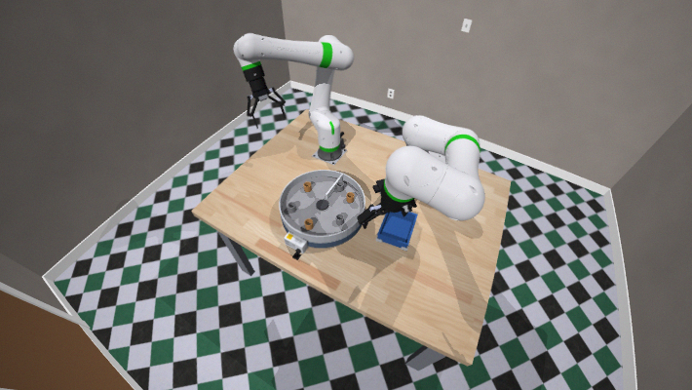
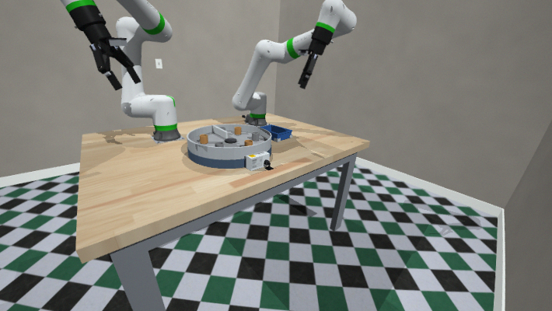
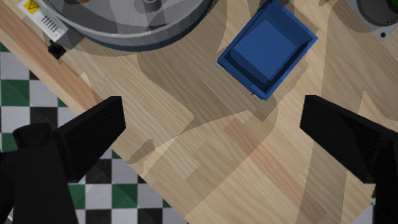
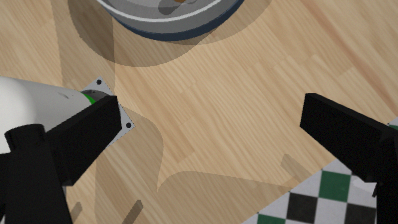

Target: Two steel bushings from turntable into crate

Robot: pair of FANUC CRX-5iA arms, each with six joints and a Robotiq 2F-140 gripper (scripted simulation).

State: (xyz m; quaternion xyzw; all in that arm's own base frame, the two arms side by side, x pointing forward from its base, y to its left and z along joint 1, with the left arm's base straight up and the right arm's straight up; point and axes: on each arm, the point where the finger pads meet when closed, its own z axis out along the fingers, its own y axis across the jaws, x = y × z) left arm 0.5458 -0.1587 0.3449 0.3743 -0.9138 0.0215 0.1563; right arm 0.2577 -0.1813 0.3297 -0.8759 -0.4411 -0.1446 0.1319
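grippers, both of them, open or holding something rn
Left gripper: open, holding nothing.
Right gripper: open, holding nothing.

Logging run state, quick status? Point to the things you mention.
Both claws [image 1: 365, 220] [image 1: 269, 122] open and empty; three steel bushings [image 1: 340, 219] [image 2: 255, 136] on turntable [image 1: 322, 239] [image 2: 229, 152] [image 3: 135, 41] [image 4: 170, 29]; crate [image 1: 398, 229] [image 2: 277, 133] [image 3: 265, 47] empty, level; crate's opening unobstructed in left wrist view.

Solid blue on the crate [image 1: 398, 228] [image 2: 281, 135] [image 3: 267, 50]. Light grey over navy on the turntable [image 1: 285, 216] [image 2: 229, 152] [image 3: 131, 41] [image 4: 172, 27]. Copper-orange on 3 bushings [image 1: 309, 224] [image 2: 204, 139], grey on 3 steel bushings [image 1: 340, 218] [image 2: 255, 136] [image 3: 151, 4]. White on the control box [image 1: 296, 243] [image 2: 256, 161] [image 3: 49, 25], plus yellow label. Tan wood grain on the tabletop [image 1: 273, 205] [image 2: 148, 186] [image 3: 165, 90] [image 4: 225, 90]. Green, black, white checks across floor tiles [image 1: 219, 292] [image 2: 295, 249] [image 3: 100, 195] [image 4: 305, 205].
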